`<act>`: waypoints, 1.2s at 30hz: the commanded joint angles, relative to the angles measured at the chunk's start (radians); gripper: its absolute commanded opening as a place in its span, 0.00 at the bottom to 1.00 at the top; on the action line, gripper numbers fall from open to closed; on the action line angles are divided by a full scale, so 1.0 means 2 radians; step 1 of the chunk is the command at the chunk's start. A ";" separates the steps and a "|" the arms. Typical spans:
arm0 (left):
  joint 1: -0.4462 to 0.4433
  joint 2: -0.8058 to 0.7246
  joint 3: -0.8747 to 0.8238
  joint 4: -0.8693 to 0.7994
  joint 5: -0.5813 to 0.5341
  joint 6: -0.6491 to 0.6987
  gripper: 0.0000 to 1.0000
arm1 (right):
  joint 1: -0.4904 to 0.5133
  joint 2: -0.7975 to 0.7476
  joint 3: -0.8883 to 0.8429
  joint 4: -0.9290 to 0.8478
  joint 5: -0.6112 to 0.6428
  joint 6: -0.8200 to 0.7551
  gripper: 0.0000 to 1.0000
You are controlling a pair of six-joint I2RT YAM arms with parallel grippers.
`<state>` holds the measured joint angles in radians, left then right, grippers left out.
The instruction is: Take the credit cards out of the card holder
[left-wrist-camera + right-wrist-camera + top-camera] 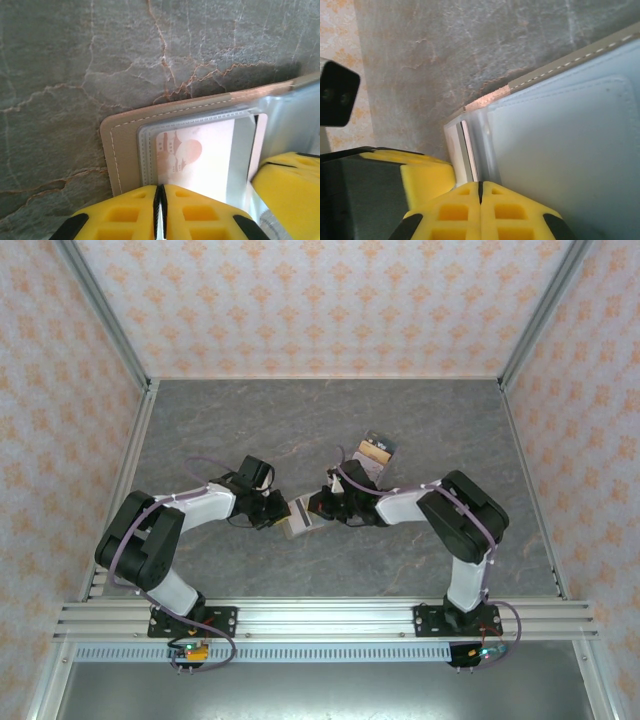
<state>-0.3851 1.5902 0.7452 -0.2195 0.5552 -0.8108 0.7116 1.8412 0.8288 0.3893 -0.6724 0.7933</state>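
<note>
The card holder point(300, 517) lies open on the table between both grippers. In the left wrist view its olive-taupe cover point(122, 145) frames a clear grey slot holding a credit card point(200, 150) with a pink pagoda print. My left gripper point(160, 192) is nearly shut at that card's near edge, seemingly pinching it. A yellow finger point(287, 185) of the right gripper shows beside it. My right gripper point(480, 187) is shut on the grey-blue inner flap point(560, 140). A thin pale card edge point(470, 150) shows just left of it. From above, the left gripper point(278, 510) and right gripper point(318, 508) nearly touch.
A glossy clear piece with tan and dark parts point(376, 452) lies behind the right gripper. The grey marble table point(230, 430) is closed in by patterned walls on three sides. An aluminium rail point(320, 618) runs along the front.
</note>
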 commanded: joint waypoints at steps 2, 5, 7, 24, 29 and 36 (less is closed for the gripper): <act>0.001 0.000 -0.011 -0.028 0.002 0.010 0.14 | 0.005 -0.036 -0.010 0.014 0.014 -0.014 0.00; 0.003 -0.001 -0.012 -0.029 0.001 0.012 0.14 | 0.004 -0.040 -0.015 0.013 0.024 -0.013 0.00; 0.004 -0.001 -0.012 -0.029 0.002 0.012 0.14 | 0.003 -0.039 -0.017 0.012 0.029 -0.010 0.00; 0.004 0.011 -0.005 -0.024 0.008 0.012 0.13 | 0.009 -0.068 -0.025 -0.094 0.009 -0.031 0.23; 0.004 0.012 -0.004 -0.024 0.008 0.012 0.13 | 0.014 -0.049 -0.016 -0.094 -0.001 -0.031 0.23; 0.004 0.012 -0.005 -0.025 0.007 0.012 0.13 | 0.015 -0.039 -0.009 -0.100 0.003 -0.034 0.23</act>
<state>-0.3832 1.5906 0.7444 -0.2192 0.5697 -0.8101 0.7345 1.7519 0.7891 0.2058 -0.6624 0.7464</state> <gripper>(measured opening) 0.133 0.229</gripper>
